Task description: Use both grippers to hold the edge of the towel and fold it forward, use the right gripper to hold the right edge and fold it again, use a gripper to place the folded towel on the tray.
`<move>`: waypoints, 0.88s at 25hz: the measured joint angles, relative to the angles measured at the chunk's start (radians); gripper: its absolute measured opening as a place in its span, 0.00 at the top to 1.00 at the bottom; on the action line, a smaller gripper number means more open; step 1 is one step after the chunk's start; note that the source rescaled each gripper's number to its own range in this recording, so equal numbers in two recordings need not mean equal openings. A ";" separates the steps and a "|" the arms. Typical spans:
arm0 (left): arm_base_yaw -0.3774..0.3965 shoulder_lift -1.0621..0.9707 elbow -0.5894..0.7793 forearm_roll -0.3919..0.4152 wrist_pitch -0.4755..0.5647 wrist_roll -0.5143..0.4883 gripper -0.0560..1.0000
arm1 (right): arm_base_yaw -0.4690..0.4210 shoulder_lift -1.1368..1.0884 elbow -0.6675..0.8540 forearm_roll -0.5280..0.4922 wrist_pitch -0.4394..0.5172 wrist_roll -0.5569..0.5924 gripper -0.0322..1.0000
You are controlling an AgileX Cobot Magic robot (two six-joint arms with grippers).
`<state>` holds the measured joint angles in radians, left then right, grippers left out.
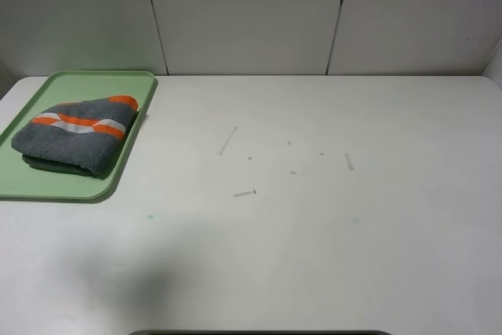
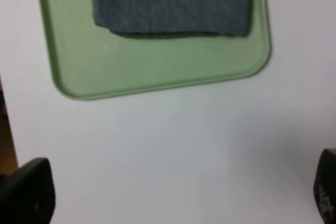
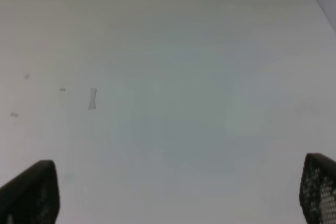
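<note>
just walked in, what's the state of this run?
Looks like the end of the task. The folded grey towel with orange and white stripes lies on the light green plastic tray at the far left of the white table. Neither arm is holding anything: the left gripper is open above bare table just short of the tray, and the right gripper is open over the table's right side.

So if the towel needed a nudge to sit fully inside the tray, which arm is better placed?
Left. Its wrist camera looks straight at the tray and towel, with its open gripper just short of the tray's rim. The right gripper faces only bare table.
</note>
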<state>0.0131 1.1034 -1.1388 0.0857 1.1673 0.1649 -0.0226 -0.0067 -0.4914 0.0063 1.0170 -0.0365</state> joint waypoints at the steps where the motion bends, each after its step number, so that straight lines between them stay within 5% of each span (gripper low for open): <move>1: 0.000 -0.036 0.020 -0.010 0.001 -0.002 0.00 | 0.000 0.000 0.000 0.000 0.000 0.000 0.00; 9: 0.000 -0.302 0.175 -0.113 0.002 -0.062 0.00 | 0.000 0.000 0.000 0.000 0.001 0.000 0.00; 22: -0.001 -0.769 0.560 -0.156 -0.084 -0.069 0.00 | 0.000 0.000 0.000 0.000 0.001 0.000 0.00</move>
<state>0.0122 0.3349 -0.5786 -0.0706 1.0836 0.0963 -0.0226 -0.0067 -0.4914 0.0063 1.0182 -0.0365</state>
